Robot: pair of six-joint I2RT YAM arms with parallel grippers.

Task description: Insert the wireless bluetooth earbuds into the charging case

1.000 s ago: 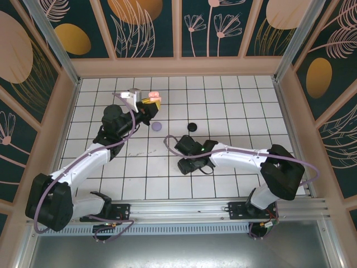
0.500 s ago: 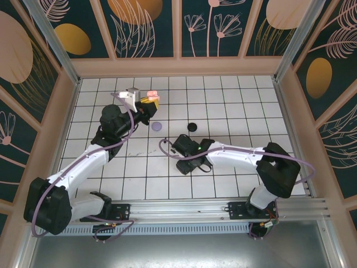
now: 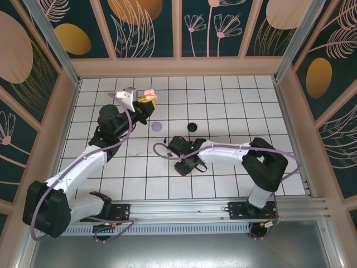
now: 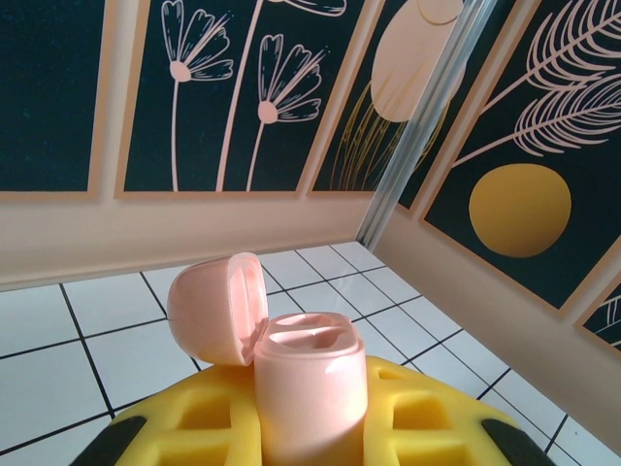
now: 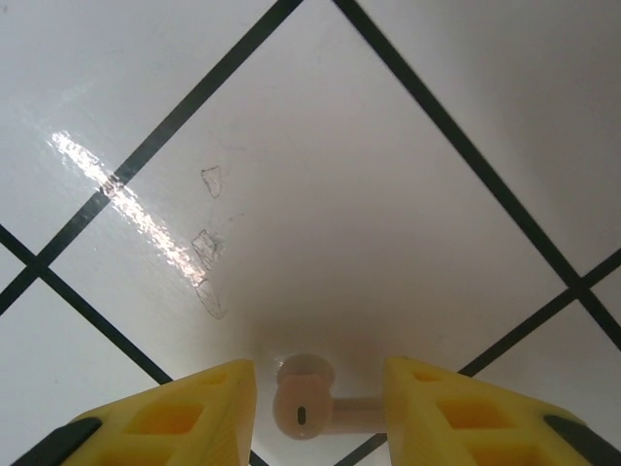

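pink earbud (image 5: 303,408): lying on tile (image 5: 340,194), between right gripper (image 5: 318,379) fingers (image 5: 184,413), stem toward one pad | fingers apart, nothing clamped | step: pick-up; next likely: close squarely on bud, lift | charging case (image 4: 309,383): lid open, clamped in left gripper (image 3: 147,99)

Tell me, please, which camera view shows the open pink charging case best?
The left wrist view: the charging case sits close up, lid hinged open, inner wells visible. The top external view gives it as a small pink spot at the left gripper. The right wrist view faces an earbud on a tile.
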